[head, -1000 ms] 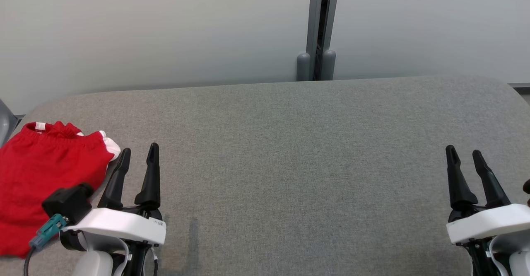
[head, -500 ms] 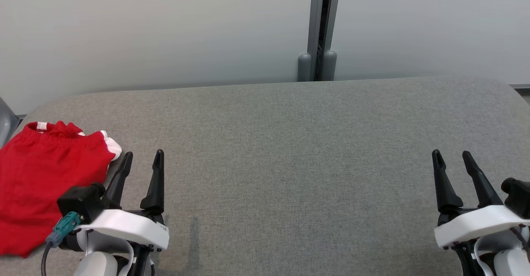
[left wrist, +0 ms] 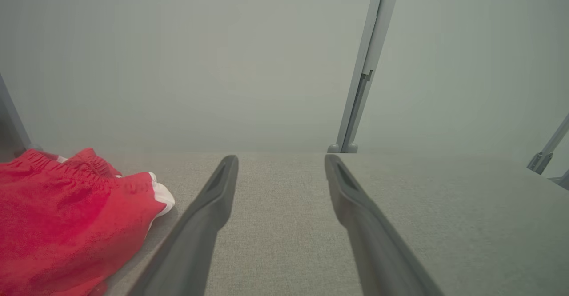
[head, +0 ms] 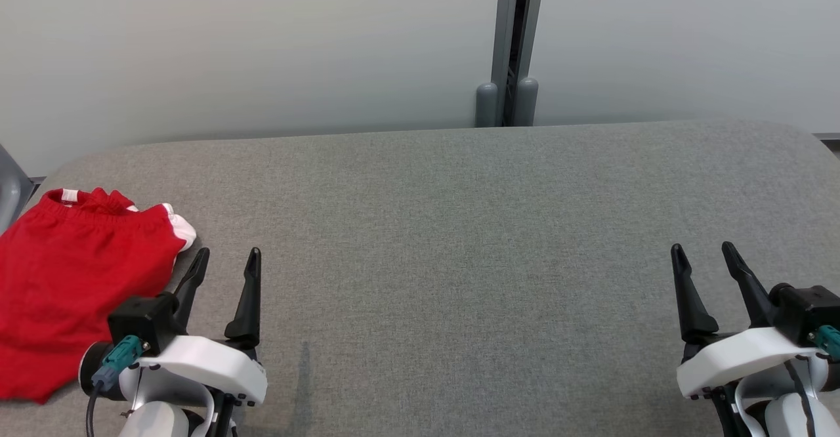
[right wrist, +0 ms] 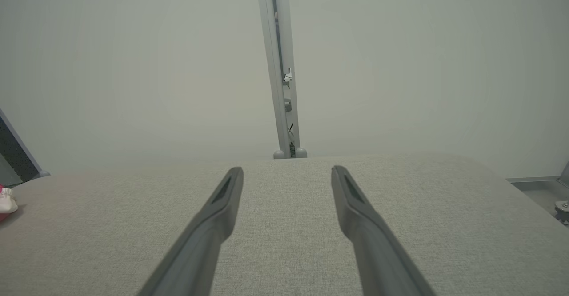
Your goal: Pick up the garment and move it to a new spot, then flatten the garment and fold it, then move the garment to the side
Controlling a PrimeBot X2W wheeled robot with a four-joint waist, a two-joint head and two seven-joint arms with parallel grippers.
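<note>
Gaping wide, the left end effector [head: 227, 254] sits beside the red garment [head: 72, 279].

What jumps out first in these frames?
The red garment with white trim, lying at the far left of the grey table, is the one bright thing here. The left claw sits open just beside it at lower left, and the right claw sits open at lower right, both holding nothing. A grey post stands behind the table's middle.
</note>
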